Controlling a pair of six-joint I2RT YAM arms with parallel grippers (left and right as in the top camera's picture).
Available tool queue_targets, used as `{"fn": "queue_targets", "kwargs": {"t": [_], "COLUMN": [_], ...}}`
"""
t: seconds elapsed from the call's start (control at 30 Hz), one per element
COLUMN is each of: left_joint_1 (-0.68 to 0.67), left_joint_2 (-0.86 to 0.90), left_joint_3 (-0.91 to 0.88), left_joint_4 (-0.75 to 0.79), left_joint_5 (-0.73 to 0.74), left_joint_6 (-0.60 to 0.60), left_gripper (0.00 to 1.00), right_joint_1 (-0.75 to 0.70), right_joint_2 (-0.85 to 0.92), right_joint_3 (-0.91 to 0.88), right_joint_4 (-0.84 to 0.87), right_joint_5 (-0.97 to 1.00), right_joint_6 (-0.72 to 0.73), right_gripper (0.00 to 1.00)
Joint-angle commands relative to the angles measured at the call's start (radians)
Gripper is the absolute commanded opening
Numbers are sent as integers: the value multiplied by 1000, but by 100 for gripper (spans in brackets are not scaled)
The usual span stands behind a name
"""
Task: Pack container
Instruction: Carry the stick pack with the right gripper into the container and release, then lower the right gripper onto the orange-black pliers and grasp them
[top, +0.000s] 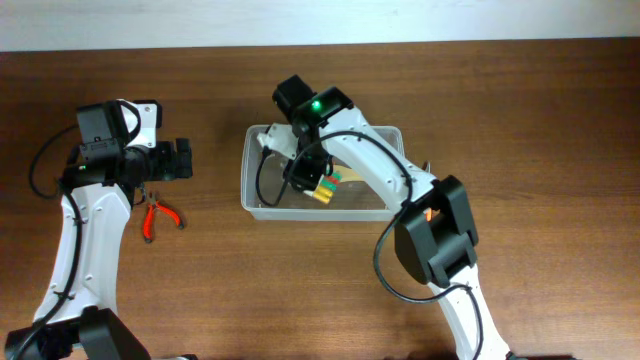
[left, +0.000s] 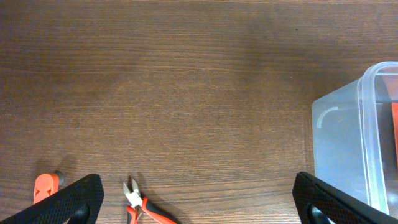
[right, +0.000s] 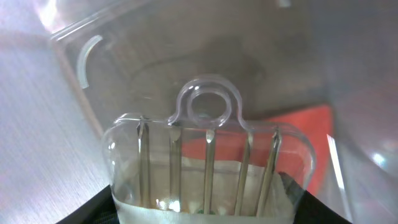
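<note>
The clear plastic container (top: 396, 133) stands mid-table; it also shows at the right edge of the left wrist view (left: 357, 134) and fills the right wrist view (right: 74, 56). My right gripper (top: 308, 176) reaches down into it and is opening to let go of a clear blister pack of small screwdrivers (right: 208, 162), whose coloured handles show from overhead (top: 323, 189). A red-orange flat item (right: 298, 130) lies inside behind the pack. My left gripper (top: 180, 160) is open and empty, left of the container, with its fingers wide apart (left: 199, 199).
Red-handled cutting pliers (top: 158, 215) lie on the wooden table just below my left gripper and also show in the left wrist view (left: 142, 206). A small orange object (left: 45, 185) sits at that view's lower left.
</note>
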Motion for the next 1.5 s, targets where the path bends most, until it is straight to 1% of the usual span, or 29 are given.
{"fn": "queue_targets", "kwargs": {"t": [0.0,0.07,0.1,0.13,0.17,0.23,0.37,0.43,0.53,0.6,0.63,0.67,0.7,0.73,0.77,0.87,0.97,1.1,1.13,1.2,1.33,1.47], "left_joint_1": [6,6,6,6,6,6,6,6,6,6,6,6,6,6,6,6,6,6,6,6,6,6], "left_joint_2": [6,6,6,6,6,6,6,6,6,6,6,6,6,6,6,6,6,6,6,6,6,6], "left_joint_3": [15,15,15,15,15,15,15,15,15,15,15,15,15,15,15,15,15,15,15,15,15,15], "left_joint_4": [-1,-1,-1,-1,-1,-1,-1,-1,-1,-1,-1,-1,-1,-1,-1,-1,-1,-1,-1,-1,-1,-1], "left_joint_5": [11,11,11,11,11,11,11,11,11,11,11,11,11,11,11,11,11,11,11,11,11,11], "left_joint_6": [-2,-2,-2,-2,-2,-2,-2,-2,-2,-2,-2,-2,-2,-2,-2,-2,-2,-2,-2,-2,-2,-2], "left_gripper": [99,99,99,99,99,99,99,99,99,99,99,99,99,99,99,99,99,99,99,99,99,99], "right_joint_1": [45,58,60,63,63,62,42,19,-33,-88,-151,-184,-221,-314,-352,-471,-556,-605,-611,-612,-610,-610], "right_joint_2": [20,23,23,23,19,7,-35,-71,-125,-174,-221,-242,-264,-301,-306,-298,-280,-261,-259,-258,-258,-258], "right_joint_3": [7,7,7,7,7,11,64,110,185,229,256,264,269,269,269,255,172,-14,-74,-174,-358,-439], "right_joint_4": [-3,-6,-6,-6,-7,-10,-60,-111,-195,-235,-253,-257,-262,-270,-274,-288,-284,-251,-238,-208,-135,-103], "right_joint_5": [-77,-74,-64,-50,-19,42,204,301,395,395,384,369,340,247,212,122,99,99,99,100,103,106], "right_joint_6": [-119,-133,-132,-132,-126,-98,14,79,177,258,346,388,425,451,468,610,744,854,861,864,863,846], "right_gripper": [60,61,76,84,99,99,99,99,99,99,99,99,99,99,99,99,99,99,100,97,96,96]}}
